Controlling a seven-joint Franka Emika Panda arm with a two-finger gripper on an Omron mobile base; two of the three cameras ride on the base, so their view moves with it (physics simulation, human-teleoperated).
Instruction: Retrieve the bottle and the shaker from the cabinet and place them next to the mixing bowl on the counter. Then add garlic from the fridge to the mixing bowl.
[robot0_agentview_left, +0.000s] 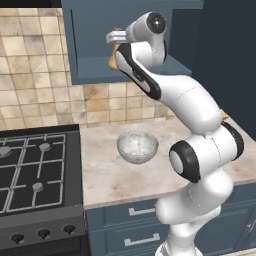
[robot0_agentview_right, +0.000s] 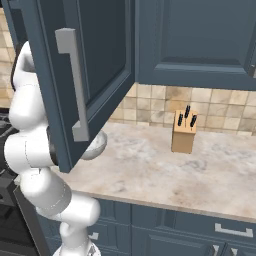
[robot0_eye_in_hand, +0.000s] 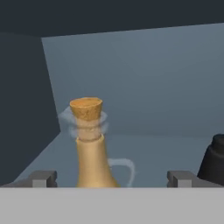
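Inside the cabinet (robot0_eye_in_hand: 144, 78), spread fingers (robot0_eye_in_hand: 43, 178) flank the bottle (robot0_eye_in_hand: 91, 148), shaker (robot0_eye_in_hand: 214, 162) beside.

The white Franka arm with dark joints (robot0_agentview_left: 195, 150) rises from the lower right of the left base view, bends at a dark elbow and reaches up and leftward; its wrist is held high; in the hand view the two-finger gripper (robot0_eye_in_hand: 112, 178) has its jaws spread wide, holding nothing.
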